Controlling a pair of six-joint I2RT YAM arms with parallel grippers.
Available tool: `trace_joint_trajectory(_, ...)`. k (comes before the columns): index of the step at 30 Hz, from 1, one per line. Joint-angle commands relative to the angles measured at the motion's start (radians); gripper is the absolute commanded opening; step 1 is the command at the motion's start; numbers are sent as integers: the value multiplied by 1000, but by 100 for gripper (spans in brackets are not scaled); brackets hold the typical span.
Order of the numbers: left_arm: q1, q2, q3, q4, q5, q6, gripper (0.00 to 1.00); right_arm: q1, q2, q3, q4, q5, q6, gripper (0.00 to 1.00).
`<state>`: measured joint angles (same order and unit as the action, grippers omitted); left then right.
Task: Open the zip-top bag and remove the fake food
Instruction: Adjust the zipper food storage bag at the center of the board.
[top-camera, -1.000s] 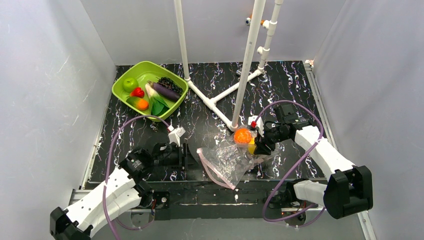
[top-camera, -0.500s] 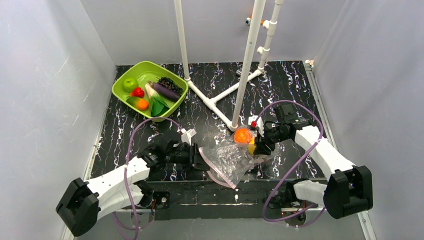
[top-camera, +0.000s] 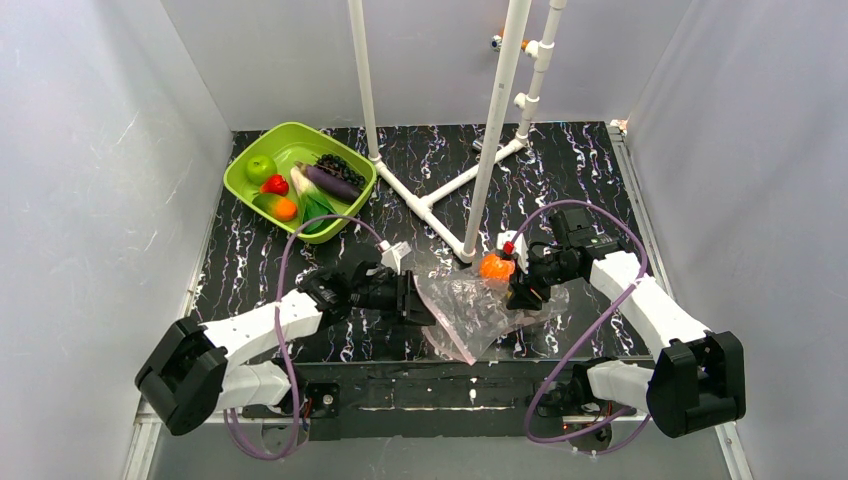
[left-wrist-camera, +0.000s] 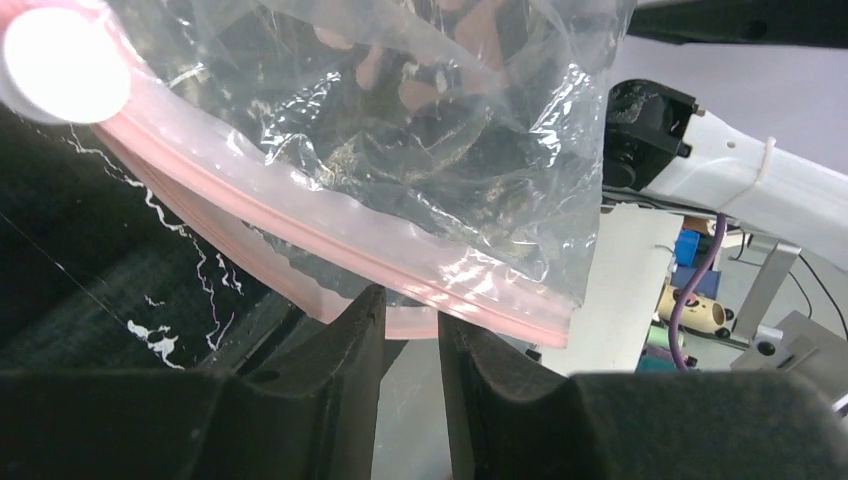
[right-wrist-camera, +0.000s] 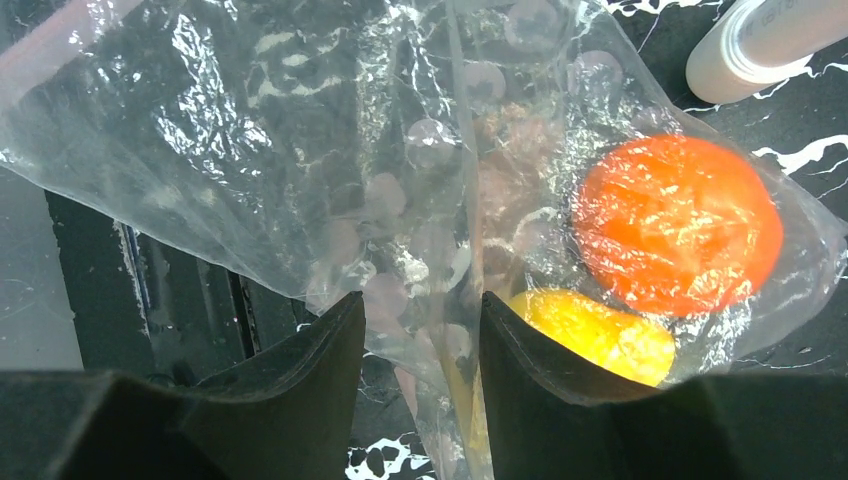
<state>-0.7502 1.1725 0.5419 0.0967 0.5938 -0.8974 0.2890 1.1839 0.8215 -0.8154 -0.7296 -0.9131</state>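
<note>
At the near edge of the counter (top-camera: 560, 180) the two arms reach inward toward each other, and the zip-top bag (top-camera: 470, 312) spans between them, just beyond their bases. The left gripper (top-camera: 418, 303) is at the left end of the bag, where the mouth is. In the left wrist view its jaws stand narrow, with a small gap. The lower edge of the pink zip strip (left-wrist-camera: 300, 235) lies right at the fingertips, but I cannot tell if the strip is really pinched or only touching. The right gripper (top-camera: 520, 293) is at the other end of the bag, the closed bottom, and crinkled clear plastic goes down between its half-closed jaws. Two pieces of the fake food are inside the bag just beside these jaws: an orange (right-wrist-camera: 678, 225), and next to it a lemon (right-wrist-camera: 590, 335) that is partly hidden behind one finger. Both are pressed against the plastic. Farther back, a white pipe stand (top-camera: 495, 130) rises from the middle of the counter. In the far left corner sits a green tray (top-camera: 232, 178), well apart from the bag. It carries more pieces: a green apple (top-camera: 260, 167), a small red piece (top-camera: 275, 185), an eggplant (top-camera: 335, 183), dark grapes (top-camera: 340, 165), a second orange (top-camera: 285, 208) and a leafy vegetable (top-camera: 315, 215).
</note>
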Motion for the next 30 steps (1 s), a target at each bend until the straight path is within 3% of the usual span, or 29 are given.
trace_joint_trajectory(1, -5, 20, 52, -7, -62, 33, 24, -4, -19, 23, -27, -43, -1, 52)
trace_joint_trajectory(7, -1, 32, 85, 22, -221, 10, 24, -28, -36, 63, -73, -128, 1, 52)
trace_joint_trajectory(13, 3, 149, 115, 124, -211, -20, 24, -130, -92, 101, -61, -228, 68, 53)
trace_joint_trajectory(22, 5, 228, 112, 227, -161, -37, 24, -157, 15, 95, 206, 161, 376, 55)
trace_joint_trajectory(30, 4, 282, 111, 265, -143, -40, 27, -160, 175, 147, 239, 252, 494, 56)
